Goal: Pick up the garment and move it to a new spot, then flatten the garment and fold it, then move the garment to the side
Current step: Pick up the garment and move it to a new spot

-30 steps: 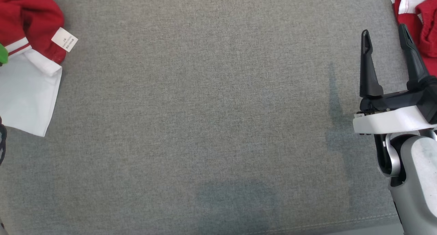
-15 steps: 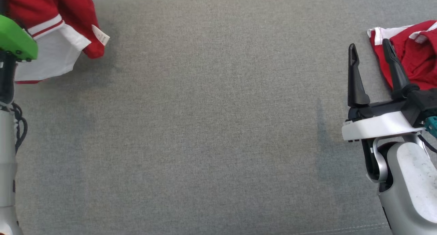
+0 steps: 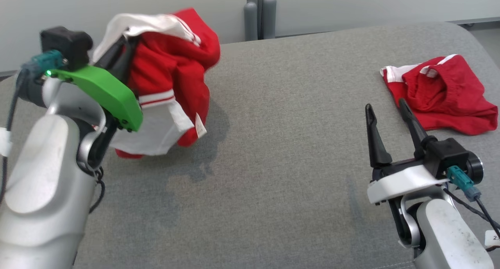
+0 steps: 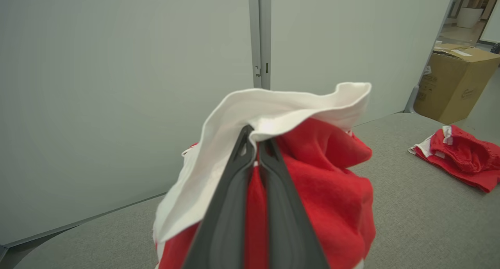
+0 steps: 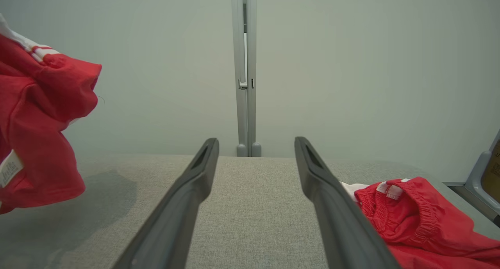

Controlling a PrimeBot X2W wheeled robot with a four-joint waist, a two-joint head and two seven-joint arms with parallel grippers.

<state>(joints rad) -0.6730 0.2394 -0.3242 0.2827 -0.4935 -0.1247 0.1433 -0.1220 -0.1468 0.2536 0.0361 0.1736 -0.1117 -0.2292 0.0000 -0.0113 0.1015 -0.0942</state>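
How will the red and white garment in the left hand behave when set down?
Probably floppy: the garment droops in loose folds from the shut left hand. Likely light, since a fingertip pinch carries it. It will likely land bunched on the grey surface, needing spreading.

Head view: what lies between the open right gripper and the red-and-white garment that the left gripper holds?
The stretch is bare: in the head view, between the garment and the right gripper lies just grey cushion and the garment's shadow.
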